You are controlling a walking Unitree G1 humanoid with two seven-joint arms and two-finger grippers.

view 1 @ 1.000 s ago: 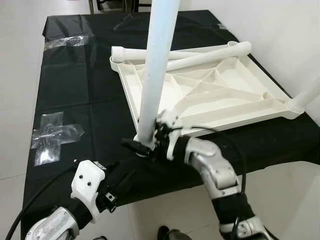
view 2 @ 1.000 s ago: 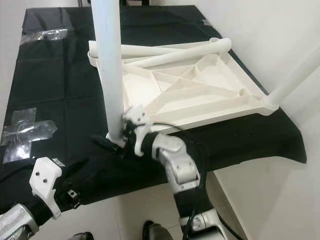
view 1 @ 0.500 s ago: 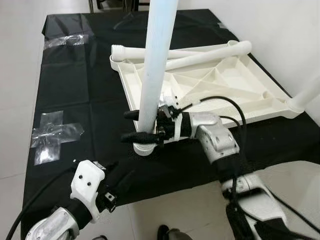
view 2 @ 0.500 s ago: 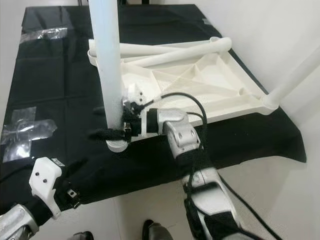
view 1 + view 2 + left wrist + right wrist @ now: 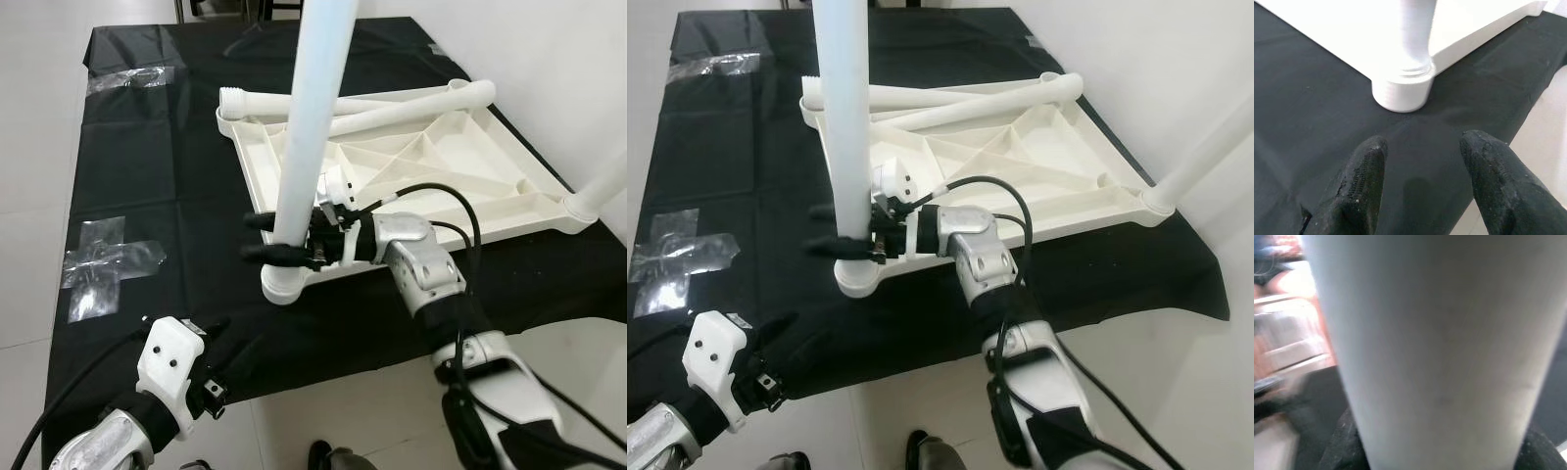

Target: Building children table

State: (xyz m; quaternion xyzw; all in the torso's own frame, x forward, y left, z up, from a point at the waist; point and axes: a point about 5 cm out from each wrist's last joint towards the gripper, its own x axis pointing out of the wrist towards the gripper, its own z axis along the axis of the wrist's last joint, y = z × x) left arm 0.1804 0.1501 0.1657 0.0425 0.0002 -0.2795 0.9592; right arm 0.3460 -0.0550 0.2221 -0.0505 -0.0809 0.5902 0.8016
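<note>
Left eye view: my right gripper (image 5: 269, 237) has its jaws clamped around the upright white table leg (image 5: 304, 147), just above the corner socket (image 5: 282, 284) of the upturned tabletop (image 5: 431, 186). Left gripper (image 5: 1422, 188) hovers nearby, jaws spread, empty.

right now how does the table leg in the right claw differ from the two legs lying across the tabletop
The held table leg stands upright in the near corner socket of the upside-down tabletop, while the two loose legs lie flat across its far edge. The right claw grips the held leg from both sides; nothing touches the loose legs. The held leg is seated in the tabletop; the loose ones are not yet fitted. All are plain white tubes.
</note>
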